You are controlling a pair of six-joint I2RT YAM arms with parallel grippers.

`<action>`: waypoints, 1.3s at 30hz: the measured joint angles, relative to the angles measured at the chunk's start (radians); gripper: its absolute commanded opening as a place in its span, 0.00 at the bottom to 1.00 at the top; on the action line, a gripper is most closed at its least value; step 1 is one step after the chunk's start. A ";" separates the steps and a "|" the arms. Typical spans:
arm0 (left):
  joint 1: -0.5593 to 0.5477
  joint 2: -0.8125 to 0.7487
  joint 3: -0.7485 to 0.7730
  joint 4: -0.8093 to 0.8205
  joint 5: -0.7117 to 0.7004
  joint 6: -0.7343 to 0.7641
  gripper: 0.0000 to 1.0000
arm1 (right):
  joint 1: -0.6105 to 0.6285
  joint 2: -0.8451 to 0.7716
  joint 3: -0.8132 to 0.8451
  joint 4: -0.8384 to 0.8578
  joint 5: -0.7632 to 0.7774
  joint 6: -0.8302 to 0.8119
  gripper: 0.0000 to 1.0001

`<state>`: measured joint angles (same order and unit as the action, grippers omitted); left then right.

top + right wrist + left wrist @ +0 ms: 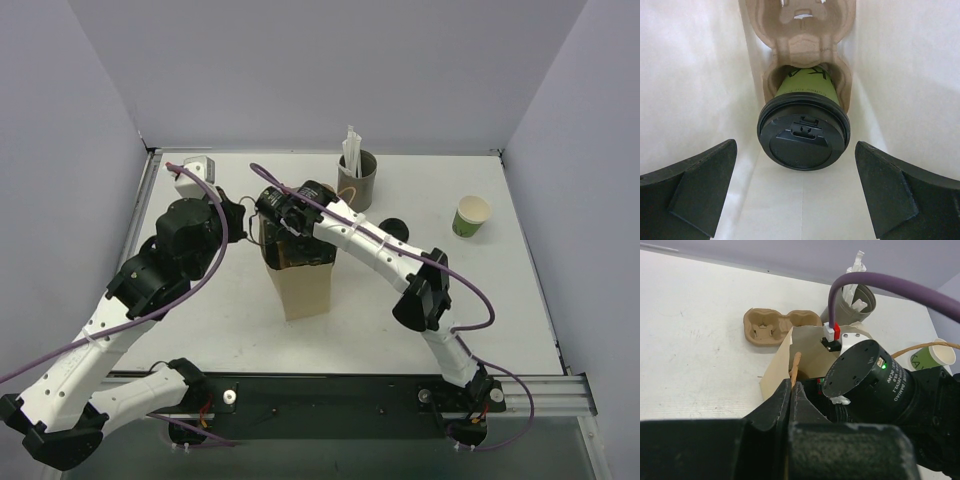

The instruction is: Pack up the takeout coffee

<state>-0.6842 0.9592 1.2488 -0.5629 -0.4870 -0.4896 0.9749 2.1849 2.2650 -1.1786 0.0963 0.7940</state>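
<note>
The takeout coffee (803, 135), a green cup with a black lid, sits in a pulp cup carrier (800, 30) at the bottom of a tan paper bag (305, 285). The bag's pale inner walls (690, 75) fill the right wrist view. My right gripper (795, 145) is open inside the bag, just above the lid, with a finger on either side and not touching it. In the top view its wrist (290, 225) reaches into the bag's mouth. My left gripper (791, 385) is shut on the bag's brown handle (795, 365) at the bag's left rim (262, 228).
A second pulp carrier (781, 326) lies on the table behind the bag. A grey cup with white straws (357, 178) stands at the back. A loose black lid (393, 228) and an open green cup (471, 215) are to the right.
</note>
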 measured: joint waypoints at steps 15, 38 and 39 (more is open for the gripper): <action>0.000 -0.006 -0.008 0.000 0.032 0.003 0.00 | 0.002 -0.068 0.030 -0.009 0.005 0.028 1.00; 0.000 -0.010 -0.014 -0.001 0.031 0.010 0.00 | 0.008 -0.216 0.050 -0.007 0.057 0.048 1.00; 0.000 -0.010 -0.014 -0.001 0.031 0.010 0.00 | 0.008 -0.223 0.051 -0.007 0.059 0.048 1.00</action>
<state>-0.6842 0.9497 1.2343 -0.5636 -0.4564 -0.4801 0.9825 1.9617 2.3157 -1.1858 0.1551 0.8417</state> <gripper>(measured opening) 0.031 0.999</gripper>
